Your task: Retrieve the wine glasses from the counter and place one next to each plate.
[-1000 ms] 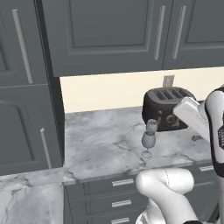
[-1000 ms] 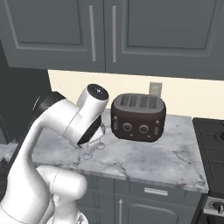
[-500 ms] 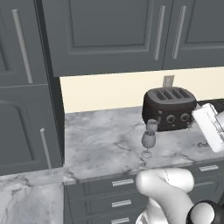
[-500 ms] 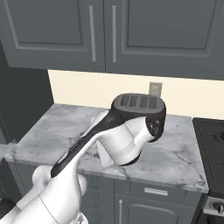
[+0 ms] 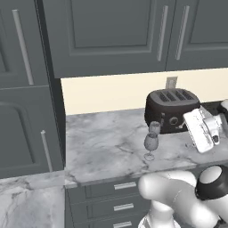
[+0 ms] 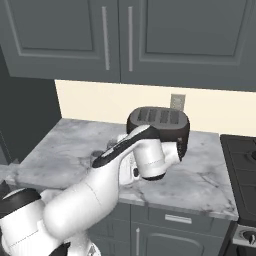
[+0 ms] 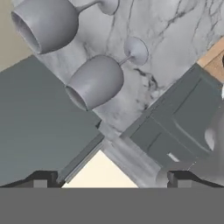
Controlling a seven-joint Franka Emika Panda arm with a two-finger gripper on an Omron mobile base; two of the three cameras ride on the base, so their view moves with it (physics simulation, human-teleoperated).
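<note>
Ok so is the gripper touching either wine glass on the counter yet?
Apart. In the hand view both wine glasses lie well beyond the open gripper, with marble counter showing between.

The counter (image 5: 102, 142) is a grey-veined white marble worktop over dark grey drawers with silver bar handles. Two wine glasses (image 5: 151, 142) stand upright on it, one just behind the other, near the front edge. A dark toaster (image 5: 171, 110) sits just beside them, against the cream back wall
</note>
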